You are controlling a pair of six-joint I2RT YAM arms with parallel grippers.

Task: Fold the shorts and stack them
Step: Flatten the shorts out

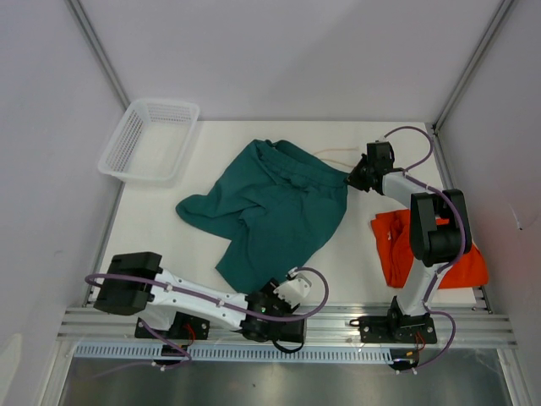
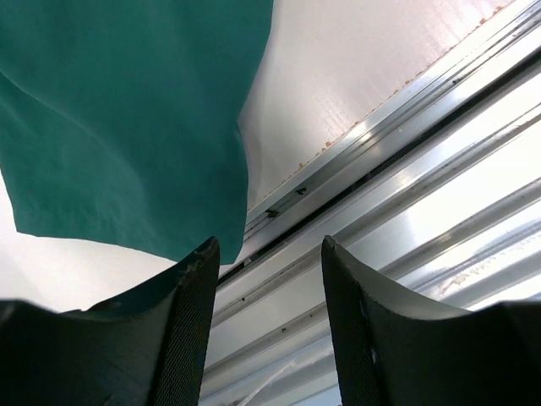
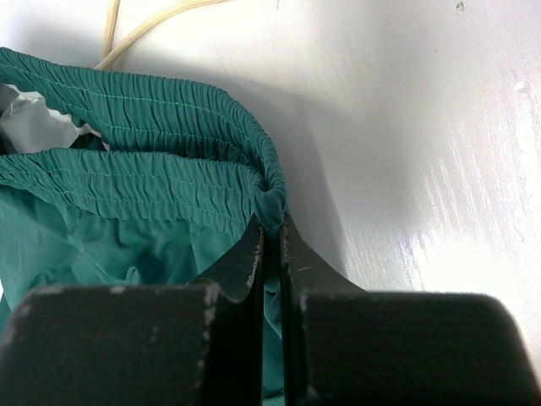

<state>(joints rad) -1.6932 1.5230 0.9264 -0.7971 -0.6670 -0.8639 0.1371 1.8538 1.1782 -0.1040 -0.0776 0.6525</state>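
The dark teal green shorts (image 1: 275,207) lie spread and rumpled in the middle of the table. My right gripper (image 1: 352,178) is shut on the corner of their elastic waistband (image 3: 269,203) at the far right; the white drawstring (image 3: 135,25) trails beyond it. The bright orange shorts (image 1: 396,245) lie folded at the right, partly under the right arm. My left gripper (image 1: 293,288) is open and empty at the near table edge, just beyond the hem of the green shorts (image 2: 127,144). Its fingers (image 2: 190,321) hover over the aluminium rail.
A white plastic mesh basket (image 1: 150,140) stands at the far left corner. An aluminium rail (image 1: 287,326) runs along the near edge; it also shows in the left wrist view (image 2: 406,169). Walls enclose the table on three sides.
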